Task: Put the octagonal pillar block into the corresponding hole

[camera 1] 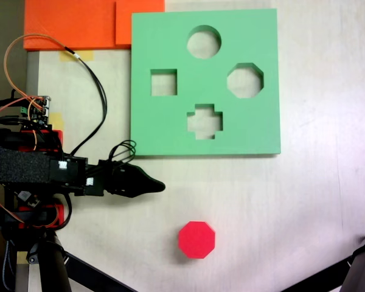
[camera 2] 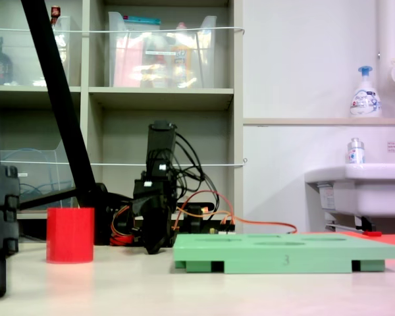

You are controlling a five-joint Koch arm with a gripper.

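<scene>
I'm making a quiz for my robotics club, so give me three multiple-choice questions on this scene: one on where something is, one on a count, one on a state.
1. Where is the red block in the fixed view from above?
A. in a cutout
B. on the table below the green board
C. in the gripper

2. How many cutouts has the board?
A. three
B. four
C. six

3. The octagonal hole is:
A. empty
B. filled
C. covered

Answers: 1 B, the block stands apart from the board; 2 B, round, square, octagonal and cross; 3 A, the table shows through it.
</scene>
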